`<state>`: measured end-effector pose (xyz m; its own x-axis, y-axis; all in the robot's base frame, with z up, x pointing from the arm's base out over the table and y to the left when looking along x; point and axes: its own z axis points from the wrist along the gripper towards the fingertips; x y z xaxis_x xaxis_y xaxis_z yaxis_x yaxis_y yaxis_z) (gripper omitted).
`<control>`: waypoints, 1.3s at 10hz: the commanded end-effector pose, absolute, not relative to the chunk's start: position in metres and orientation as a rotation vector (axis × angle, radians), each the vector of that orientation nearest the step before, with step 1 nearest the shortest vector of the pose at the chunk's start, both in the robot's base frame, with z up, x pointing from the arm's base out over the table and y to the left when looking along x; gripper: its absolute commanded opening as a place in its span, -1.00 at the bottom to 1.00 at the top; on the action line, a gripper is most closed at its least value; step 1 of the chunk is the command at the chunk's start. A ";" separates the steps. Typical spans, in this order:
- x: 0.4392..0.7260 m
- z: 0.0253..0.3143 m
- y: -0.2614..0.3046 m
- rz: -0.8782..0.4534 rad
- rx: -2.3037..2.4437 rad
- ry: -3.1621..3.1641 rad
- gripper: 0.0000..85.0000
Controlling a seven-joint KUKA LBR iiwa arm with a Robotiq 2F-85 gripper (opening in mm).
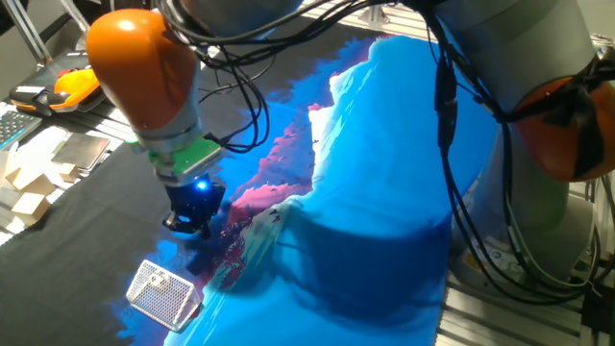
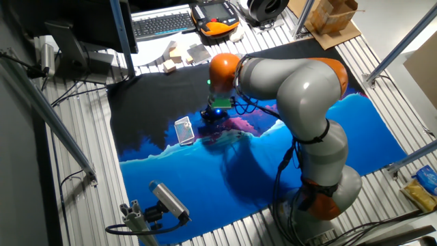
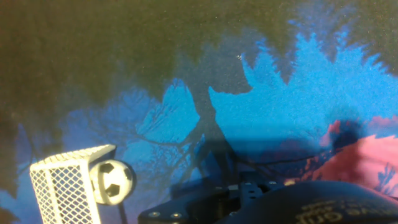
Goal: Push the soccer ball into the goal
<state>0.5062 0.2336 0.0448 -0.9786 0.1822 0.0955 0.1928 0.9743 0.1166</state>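
Left of the pincer (image 3: 249,202), soccer ball (image 3: 112,181) (touching goal (image 3: 65,185)).

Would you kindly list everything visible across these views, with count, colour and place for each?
soccer ball: one, white with black patches, at the goal's side in the hand view
goal: one, white mesh, on the mat where black meets blue
mat: one, blue, pink and black, covering the table
keyboard: one, black, beyond the mat
teach pendant: one, orange and black, beside the keyboard
wooden blocks: several, pale, by the mat's edge
pincer: one, black, low over the mat by the goal; finger state unclear
arm: one, grey and orange
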 end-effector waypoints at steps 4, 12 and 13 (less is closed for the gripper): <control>0.506 0.045 0.234 -0.220 -0.261 -3.080 -1.00; 0.506 0.045 0.234 -0.142 -0.317 -3.117 -1.00; 0.506 0.045 0.234 -0.175 -0.315 -3.122 -1.00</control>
